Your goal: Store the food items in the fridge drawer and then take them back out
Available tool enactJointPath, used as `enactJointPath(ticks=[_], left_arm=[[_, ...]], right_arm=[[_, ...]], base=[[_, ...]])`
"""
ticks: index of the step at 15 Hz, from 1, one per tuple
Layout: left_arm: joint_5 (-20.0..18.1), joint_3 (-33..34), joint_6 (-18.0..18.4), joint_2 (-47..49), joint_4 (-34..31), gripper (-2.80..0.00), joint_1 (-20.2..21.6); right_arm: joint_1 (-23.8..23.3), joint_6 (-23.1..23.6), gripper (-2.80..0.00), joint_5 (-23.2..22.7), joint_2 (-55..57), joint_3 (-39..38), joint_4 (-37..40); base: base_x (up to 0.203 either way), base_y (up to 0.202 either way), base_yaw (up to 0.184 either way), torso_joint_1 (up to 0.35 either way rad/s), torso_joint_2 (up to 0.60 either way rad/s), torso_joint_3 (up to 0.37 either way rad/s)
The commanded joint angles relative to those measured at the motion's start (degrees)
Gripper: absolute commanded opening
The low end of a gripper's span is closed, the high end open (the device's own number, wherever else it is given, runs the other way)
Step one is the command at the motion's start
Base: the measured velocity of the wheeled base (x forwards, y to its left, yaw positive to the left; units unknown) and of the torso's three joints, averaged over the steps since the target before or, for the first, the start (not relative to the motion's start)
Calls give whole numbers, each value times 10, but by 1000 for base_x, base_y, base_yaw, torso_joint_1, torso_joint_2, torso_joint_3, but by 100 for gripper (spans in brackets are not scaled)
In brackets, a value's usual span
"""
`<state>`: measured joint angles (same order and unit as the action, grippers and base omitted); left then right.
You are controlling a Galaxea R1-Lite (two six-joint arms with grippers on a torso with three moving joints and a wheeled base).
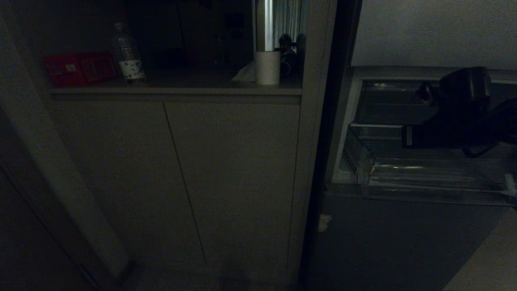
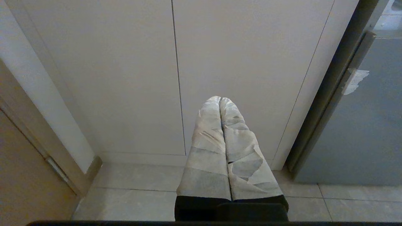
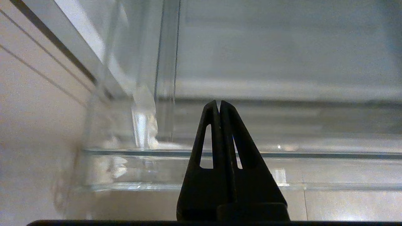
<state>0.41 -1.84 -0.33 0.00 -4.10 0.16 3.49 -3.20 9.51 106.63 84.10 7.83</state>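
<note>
Right wrist view puts the right gripper point(image 3: 220, 105) with its two black fingers pressed flat together and nothing between them, just inside the front lip of the clear fridge drawer point(image 3: 194, 152). The drawer is pulled out of the fridge point(image 1: 404, 242), its floor and rear wall lying beyond the fingertips, and no red food items show in any view, so where they are cannot be told from here. In the head view the same gripper point(image 1: 408, 136) hangs over the drawer point(image 1: 424, 173) on the near side of the opening, pointing toward the drawer's left wall.

With nothing held and nothing red in the tray, the sensible reading is that this arm is pulling the drawer further open. To do the next reach well, the fingers should spread before they travel, since closed tips can only nudge a round thing away. Clear plastic is hard to judge by eye, so the approach should come in from above the front lip, not straight through it, and keep off the side wall next to the tips. A roundish item is likely to roll on the smooth tray floor, so it wants a grip across its widest part, closed gently.

The left gripper point(image 2: 220, 100), wrapped in pale tape and closed on nothing, is parked low facing the pale cabinet doors point(image 2: 125, 78).
</note>
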Motion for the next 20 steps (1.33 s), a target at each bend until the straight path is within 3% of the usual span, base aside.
enactJointPath(ticks=[1, 6, 9, 11, 15, 20], left_arm=[[0, 0, 0, 1, 0, -280, 0], [0, 0, 0, 1, 0, -280, 0], [0, 0, 0, 1, 0, -280, 0], [0, 0, 0, 1, 0, -280, 0], [0, 0, 0, 1, 0, -280, 0], [0, 0, 0, 1, 0, -280, 0]], right_arm=[[-1, -4, -280, 1, 46, 15, 17], [-2, -7, -280, 3, 54, 33, 55], [-6, -27, -280, -3, -1, 84, 246], [-19, -41, -280, -18, -26, 123, 326], [-26, -74, -280, -20, -11, 139, 307], [-31, -73, -280, -18, -4, 104, 308]], base=[[0, 0, 0, 0, 0, 0], [0, 0, 0, 0, 0, 0], [0, 0, 0, 0, 0, 0], [0, 0, 0, 0, 0, 0], [0, 0, 0, 0, 0, 0], [0, 0, 0, 0, 0, 0]])
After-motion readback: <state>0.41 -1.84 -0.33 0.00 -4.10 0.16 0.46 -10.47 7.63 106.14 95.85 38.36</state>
